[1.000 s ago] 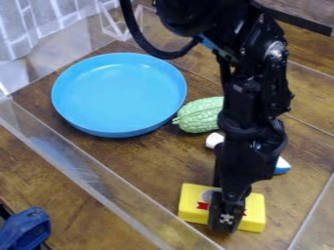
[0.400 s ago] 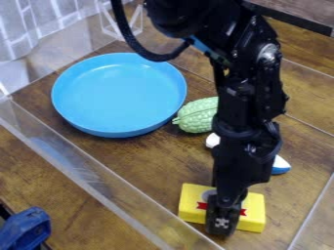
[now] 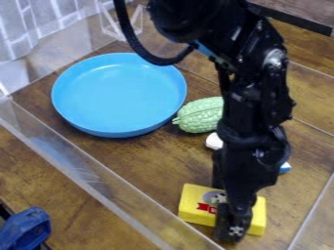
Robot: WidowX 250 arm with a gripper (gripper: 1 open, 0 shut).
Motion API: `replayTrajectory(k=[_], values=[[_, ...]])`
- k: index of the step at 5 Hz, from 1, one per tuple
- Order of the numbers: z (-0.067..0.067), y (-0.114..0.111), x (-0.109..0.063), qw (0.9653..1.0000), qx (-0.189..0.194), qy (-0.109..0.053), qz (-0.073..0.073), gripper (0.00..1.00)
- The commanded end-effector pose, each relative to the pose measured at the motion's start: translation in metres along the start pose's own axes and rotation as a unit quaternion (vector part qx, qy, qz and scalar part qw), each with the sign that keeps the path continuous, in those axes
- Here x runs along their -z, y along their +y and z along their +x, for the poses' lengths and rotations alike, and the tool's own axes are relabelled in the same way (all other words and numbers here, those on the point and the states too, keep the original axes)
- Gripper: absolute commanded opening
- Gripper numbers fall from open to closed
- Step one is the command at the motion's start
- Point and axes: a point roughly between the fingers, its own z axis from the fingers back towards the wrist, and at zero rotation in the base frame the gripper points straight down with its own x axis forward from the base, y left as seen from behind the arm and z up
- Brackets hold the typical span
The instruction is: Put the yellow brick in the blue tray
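Observation:
The yellow brick [image 3: 205, 206] lies flat on the wooden table near the front, its red label partly showing. My gripper [image 3: 235, 223] points straight down right over the brick's right half, fingers open and straddling it, covering part of it. I cannot tell whether the fingers touch the brick. The blue tray [image 3: 119, 94] sits at the back left, round and shallow, with nothing in it.
A green bumpy gourd [image 3: 200, 114] lies just right of the tray, behind the arm. A small white and blue object [image 3: 216, 141] peeks out beside the arm. A clear plastic wall [image 3: 78, 176] runs along the table's front left. A blue thing [image 3: 22, 231] sits at the bottom left corner.
The gripper has rolled a little about its vertical line and shifted slightly right over the brick. The brick and tray have not moved.

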Motion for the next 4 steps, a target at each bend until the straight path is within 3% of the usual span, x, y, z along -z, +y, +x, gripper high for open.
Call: replayTrajectory(k=[1,2,3,4], values=[[0.013,-0.011,0.002,0.9995,-0.031,-0.005,-0.002,1.0],[0.016,-0.006,0.002,0.9994,-0.036,-0.004,0.0,1.0],[0.017,0.001,0.002,0.999,-0.045,-0.006,0.0,0.0],[0.022,-0.002,-0.002,0.9997,-0.022,-0.011,-0.002,0.0]])
